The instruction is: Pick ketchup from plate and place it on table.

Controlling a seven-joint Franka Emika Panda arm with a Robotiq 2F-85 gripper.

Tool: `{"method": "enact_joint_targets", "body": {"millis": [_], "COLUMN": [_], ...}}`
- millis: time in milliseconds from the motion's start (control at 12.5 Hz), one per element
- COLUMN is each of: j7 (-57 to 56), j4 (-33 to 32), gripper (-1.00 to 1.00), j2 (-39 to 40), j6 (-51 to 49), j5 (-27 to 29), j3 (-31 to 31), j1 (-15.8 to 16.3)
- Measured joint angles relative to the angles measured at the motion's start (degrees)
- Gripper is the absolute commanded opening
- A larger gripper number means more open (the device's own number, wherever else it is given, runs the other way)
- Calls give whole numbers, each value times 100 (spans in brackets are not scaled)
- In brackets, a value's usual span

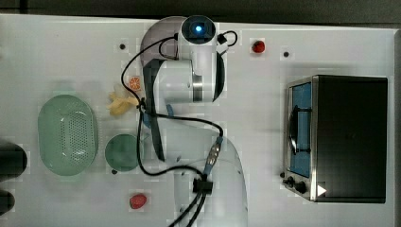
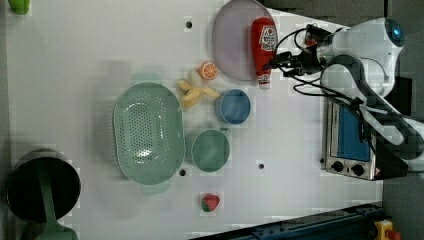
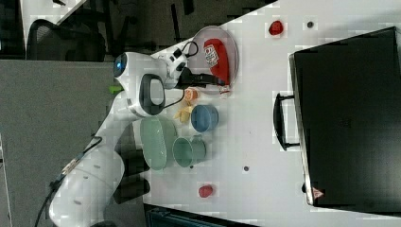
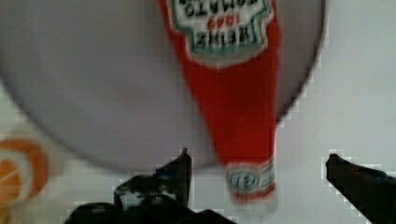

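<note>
The ketchup (image 2: pixel 263 42), a red bottle with a white label, lies on the right side of the pale lilac-grey plate (image 2: pixel 232 40) in the left view. Its capped neck (image 2: pixel 263 80) sticks out past the rim over the white table (image 2: pixel 75 60). My gripper (image 2: pixel 273 62) hovers just beside the neck, open. In the wrist view the ketchup (image 4: pixel 233 93) runs down between my spread fingers (image 4: pixel 180 170), and the gripper (image 4: pixel 258 157) straddles the neck near the cap. The right view shows the ketchup (image 3: pixel 217 56) on the plate (image 3: pixel 231 42), with the gripper (image 3: pixel 218 80) at the neck end. My arm hides the ketchup in the top view.
An orange slice (image 2: pixel 208 70), banana peel (image 2: pixel 195 92), blue bowl (image 2: pixel 233 106), green bowl (image 2: pixel 210 149) and perforated green basket (image 2: pixel 146 132) lie close to the plate. A strawberry (image 2: pixel 210 202) sits near the edge. A toaster oven (image 1: pixel 340 137) and a red ball (image 1: pixel 258 46) show in the top view.
</note>
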Motion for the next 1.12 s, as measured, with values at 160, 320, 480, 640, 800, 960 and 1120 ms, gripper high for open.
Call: {"method": "enact_joint_targets", "body": {"millis": [160, 320, 480, 640, 800, 960, 1120], "j7": [-34, -56, -56, -59, -64, -64, -64], "j4": [464, 643, 666, 683, 683, 683, 750], "gripper": [100, 100, 100, 100, 69, 25, 25], "j2": [408, 601, 669, 736, 839, 943, 1032], "j6": [87, 316, 520, 635, 1018, 1197, 1206], "j5": [-176, -358, -354, -352, -364, -361, -397], "j3": [-26, -24, -53, -35, -38, -36, -36], "j1": [0, -1, 31, 46, 87, 139, 176]}}
